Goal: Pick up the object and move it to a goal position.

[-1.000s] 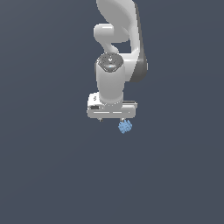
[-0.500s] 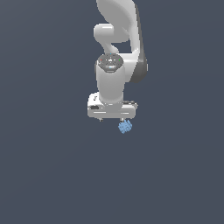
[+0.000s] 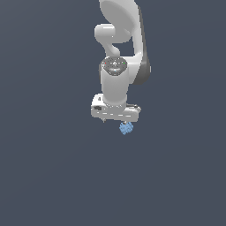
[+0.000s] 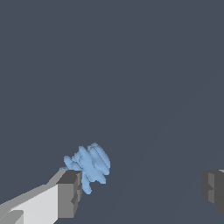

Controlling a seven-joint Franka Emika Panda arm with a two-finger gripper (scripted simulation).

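- The gripper (image 4: 140,188) stood open, jaws spread wide with nothing clasped between them.
- The object (image 4: 89,164), a small lumpy light-blue piece, sat against the inner tip of one finger (image 4: 70,194), well apart from the other.
- From the exterior view, it (image 3: 126,128) showed just under the white hand's right end.

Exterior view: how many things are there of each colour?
White: 1, the glossy robot arm with its fingers spread wide.
Light blue: 1, the tiny lumpy blocky piece beside one finger.
Total: 2.
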